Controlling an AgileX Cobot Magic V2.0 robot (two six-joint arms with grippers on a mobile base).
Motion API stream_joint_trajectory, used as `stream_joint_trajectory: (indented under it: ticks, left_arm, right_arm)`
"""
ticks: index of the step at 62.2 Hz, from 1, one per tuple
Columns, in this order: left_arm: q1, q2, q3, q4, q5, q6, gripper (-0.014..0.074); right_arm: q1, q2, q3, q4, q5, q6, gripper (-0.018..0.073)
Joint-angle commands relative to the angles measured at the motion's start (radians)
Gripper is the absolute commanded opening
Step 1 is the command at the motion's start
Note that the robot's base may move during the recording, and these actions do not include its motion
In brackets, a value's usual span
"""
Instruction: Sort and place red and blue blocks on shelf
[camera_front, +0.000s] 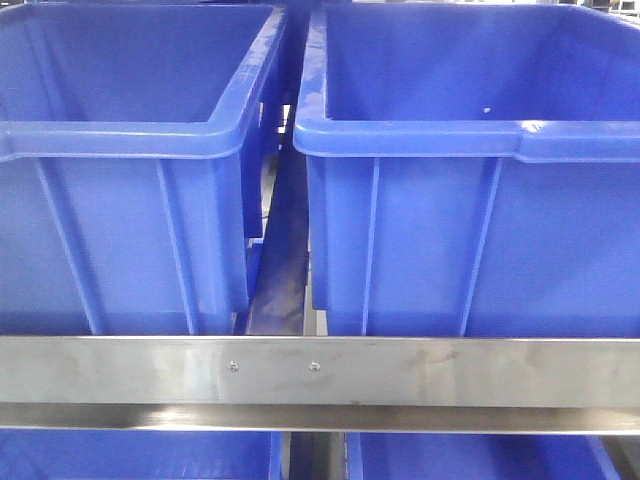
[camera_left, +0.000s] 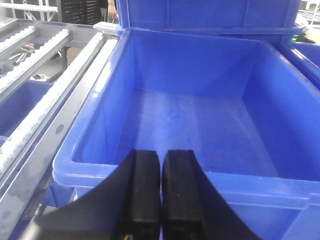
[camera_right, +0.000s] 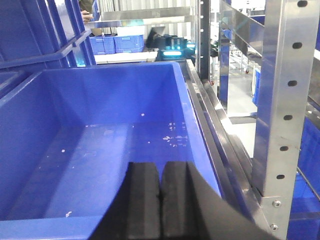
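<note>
The red and blue blocks are out of view in all three views. The shelf shows as a brushed-metal front rail (camera_front: 400, 372) with two small screws, carrying a left blue bin (camera_front: 120, 200) and a right blue bin (camera_front: 470, 220). My left gripper (camera_left: 161, 152) is shut with nothing between its black fingers, hovering over the near rim of an empty blue bin (camera_left: 190, 125). In the right wrist view my right gripper (camera_right: 161, 165) is also shut and holds nothing, above the near edge of another empty blue bin (camera_right: 100, 150) speckled with white flecks.
Roller tracks (camera_left: 45, 95) run along the left of the left-hand bin. A perforated steel upright (camera_right: 285, 100) stands right of the right-hand bin. More blue bins sit on the level below (camera_front: 450, 455) and stacked behind (camera_left: 210, 15).
</note>
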Motion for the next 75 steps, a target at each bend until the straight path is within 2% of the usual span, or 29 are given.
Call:
stream_joint_trajectory:
  ticks: [1,14,25,33,36,42,66,75]
  left_arm:
    - [-0.009,0.008,-0.026,0.001,-0.091,0.002,0.0126]
    - [-0.009,0.008,-0.026,0.001,-0.091,0.002,0.0126]
    - [-0.009,0.008,-0.026,0.001,-0.091,0.002,0.0126]
    - [-0.009,0.008,-0.026,0.001,-0.091,0.002,0.0126]
    - [-0.009,0.008,-0.026,0.001,-0.091,0.002,0.0126]
    - [-0.009,0.008,-0.026,0.001,-0.089,0.002,0.0126]
    - [-0.009,0.008,-0.026,0.001,-0.089,0.002,0.0125]
    - [-0.009,0.008,-0.026,0.001,-0.089,0.002,0.0125]
  right_arm:
    - [-0.006,0.011,-0.03,0.0,-0.083,-0.003,0.0044]
    - [-0.005,-0.003,0.019,-0.001,-0.123,-0.003,0.0044]
    - [-0.003,-0.069,0.15,-0.059,-0.136,-0.003,0.0044]
    - [-0.003,-0.17,0.259,-0.062,-0.137,-0.003,0.0044]
    - [-0.003,-0.159,0.254,-0.078,-0.066,-0.003,0.0044]
    - [-0.003,-0.164,0.258,-0.09,-0.032,-0.003,0.0044]
    - [-0.002,-0.163,0.258,-0.09,-0.039,-0.003,0.0044]
    - [0.023,-0.163,0.258,-0.091,-0.046,-0.003,0.0044]
